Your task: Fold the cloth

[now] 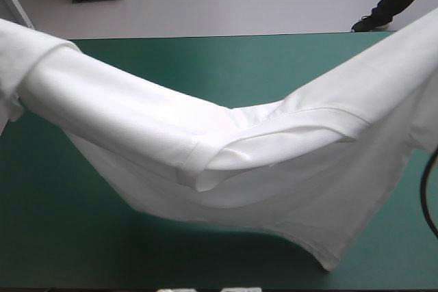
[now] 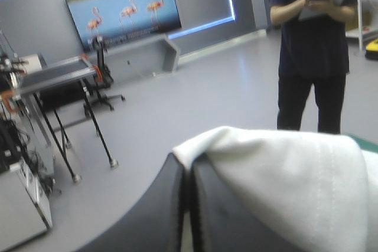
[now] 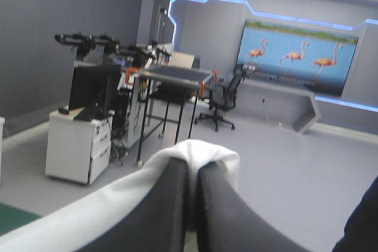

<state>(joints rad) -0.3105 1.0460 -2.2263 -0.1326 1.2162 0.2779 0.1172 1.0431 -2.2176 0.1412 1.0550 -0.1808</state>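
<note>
Teal-green worktop [image 1: 205,59] largely hidden behind white T-shirt [image 1: 226,155], strung across from left edge to right, sagging mid-span, both ends cut off in high view. Arms raised, out of that view. Left jaws all but closed, pinching a T-shirt fold; right jaws likewise.

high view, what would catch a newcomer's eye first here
The white T-shirt dominates: it is lifted and stretched from side to side of the high view like a hammock, sagging in the middle above the teal-green table. In the wrist views, the left gripper and the right gripper are each shut on a white fold of it, the cloth draped over the tip.
</note>
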